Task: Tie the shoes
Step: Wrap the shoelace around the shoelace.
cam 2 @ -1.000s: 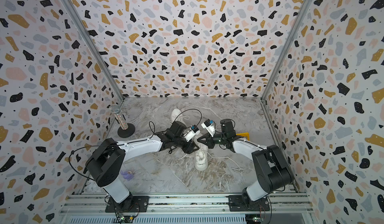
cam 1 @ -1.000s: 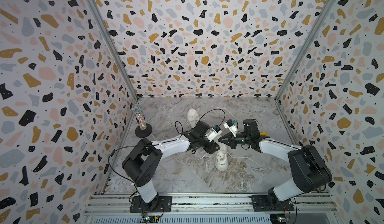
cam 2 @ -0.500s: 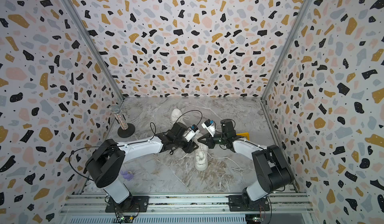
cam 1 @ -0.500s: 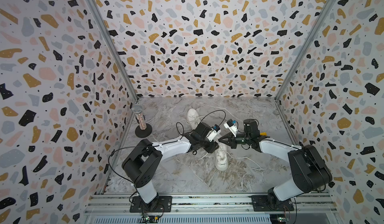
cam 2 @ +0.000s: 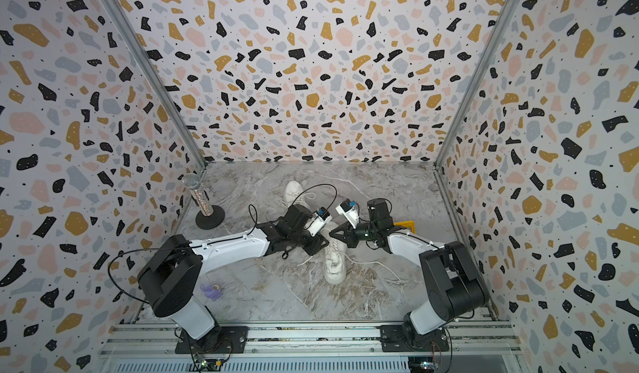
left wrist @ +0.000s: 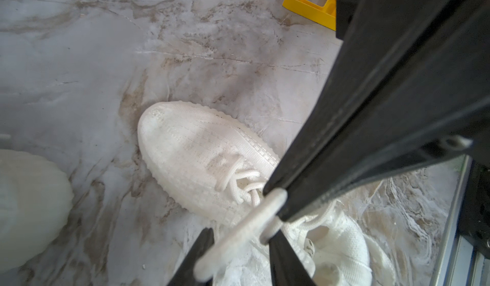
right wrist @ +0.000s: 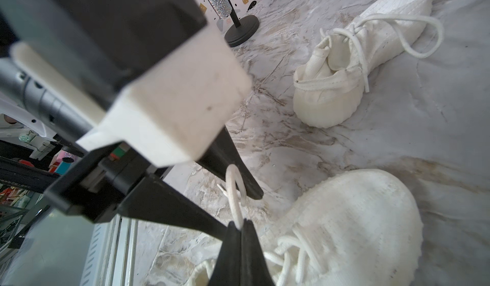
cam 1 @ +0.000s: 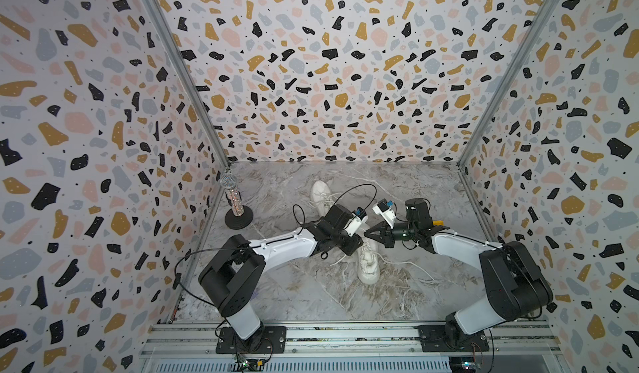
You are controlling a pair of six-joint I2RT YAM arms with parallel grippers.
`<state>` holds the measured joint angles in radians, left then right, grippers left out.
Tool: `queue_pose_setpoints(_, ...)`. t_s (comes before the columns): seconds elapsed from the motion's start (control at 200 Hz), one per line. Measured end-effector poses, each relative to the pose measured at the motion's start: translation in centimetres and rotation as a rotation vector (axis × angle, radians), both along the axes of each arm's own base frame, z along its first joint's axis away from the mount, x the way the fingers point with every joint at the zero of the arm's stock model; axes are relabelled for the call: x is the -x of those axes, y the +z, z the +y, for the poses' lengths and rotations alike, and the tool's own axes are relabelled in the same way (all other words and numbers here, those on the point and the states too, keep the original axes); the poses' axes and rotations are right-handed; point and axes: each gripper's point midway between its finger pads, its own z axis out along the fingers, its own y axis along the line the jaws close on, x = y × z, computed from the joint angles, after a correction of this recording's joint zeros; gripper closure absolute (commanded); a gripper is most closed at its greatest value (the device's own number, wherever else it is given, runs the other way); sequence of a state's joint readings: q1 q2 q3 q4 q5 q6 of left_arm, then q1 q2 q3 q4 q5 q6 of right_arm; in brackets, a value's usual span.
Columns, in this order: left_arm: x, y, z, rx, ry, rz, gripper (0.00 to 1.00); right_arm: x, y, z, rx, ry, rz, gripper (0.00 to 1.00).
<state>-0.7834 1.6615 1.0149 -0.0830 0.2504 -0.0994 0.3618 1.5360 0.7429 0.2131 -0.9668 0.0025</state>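
Laces on the nearer sneaker [cam 1: 368, 267], which is lying at the centre of the marbled table [cam 1: 294, 291], are trailing loose towards 4 and 8 o'clock. No bow is showing, so I am judging this shoe to be at an early, strand-gathering stage. The right gripper [right wrist: 240, 225], reaching in from 3 o'clock, is pinching one lace [right wrist: 231, 189] with its jaws pressed together on the strand. The left gripper [left wrist: 241, 231], reaching in from 9 o'clock, is straddling that same raised strand with its jaws standing apart, not clamping it. Crossing, knotting and looping are all remaining to be done here.

Farther back, at 12 o'clock, the second sneaker [cam 1: 320, 195] is lying with a large lace loop spilling over its side; whether a knot is holding there I cannot tell.

Around them, a small purple trinket [cam 2: 211, 291] is sitting at 7 o'clock near the left arm's base and a yellow plastic piece [cam 2: 404, 224] is lying at 3 o'clock just beside the right arm. A glittery microphone on a black stand [cam 1: 231, 195] is standing at 10 o'clock. None of these is blocking the shoe, but the two wrists are crowding each other over it
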Motion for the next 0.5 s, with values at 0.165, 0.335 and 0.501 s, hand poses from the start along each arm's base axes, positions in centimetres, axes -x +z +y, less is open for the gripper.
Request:
queue_pose_setpoints(0.165, 0.45, -0.06, -0.28, -0.001, -0.014, 0.005, 0.73, 0.07, -0.26, -0.23, 0.007, -0.003, 0.013, 0.97)
queue_pose_setpoints(0.335, 0.76, -0.28, -0.5, 0.0, -0.026, 0.013, 0.82, 0.24, -0.63, -0.49, 0.019, -0.003, 0.028, 0.96)
queue_pose_setpoints(0.501, 0.97, -0.52, -0.66, 0.002, -0.039, 0.023, 0.9, 0.41, -1.0, -0.78, 0.031, -0.004, 0.043, 0.94)
